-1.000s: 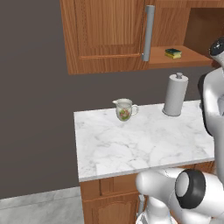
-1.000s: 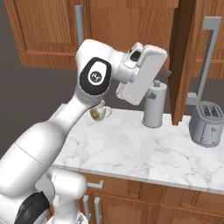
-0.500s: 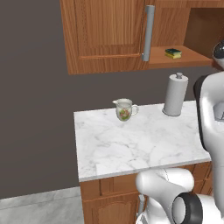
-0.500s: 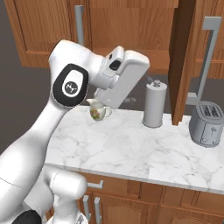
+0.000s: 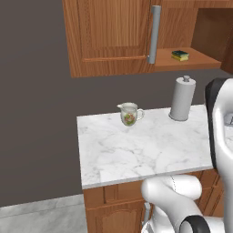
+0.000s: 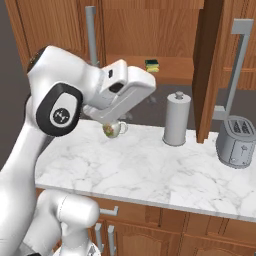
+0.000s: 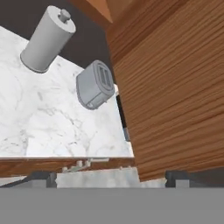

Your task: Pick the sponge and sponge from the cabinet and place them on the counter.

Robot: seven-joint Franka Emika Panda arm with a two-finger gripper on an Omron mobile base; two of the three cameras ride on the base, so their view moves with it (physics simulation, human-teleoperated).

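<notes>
So the floral jug [image 6: 114, 129] is sitting low behind the hand [image 7: 109, 178], tucked toward the back of the tabletop [image 5: 145, 150] where it isn't blocking anything, so I'd guess it's just scenery for this job. The hand is hanging above the marble with its two dark tips spread wide apart and nothing between them, which makes sense to me if it's getting ready to reach in and grab rather than carrying something. Up and beyond the hand, the sponge [image 6: 152, 65] is lying on the wooden shelf [image 5: 191, 61] of the cabinet [image 5: 109, 36], close to the front edge, so it's looking like an easy straight-in reach. I'm seeing one yellow-and-green lump there and can't tell whether it's one sponge or both stacked together. Further right and lower than the shelf, the paper towel roll [image 6: 177, 118] is standing upright just under the opening, and I think the arm is going to have to come in over it. The cabinet door [image 6: 207, 70] is swung fully open off to the hand's right, clearing the way to the shelf. The hand camera is looking past that door's edge at the toaster [image 7: 96, 85], parked well off to the side. Nothing's been dropped on the tabletop yet, so the job looks barely started.
</notes>
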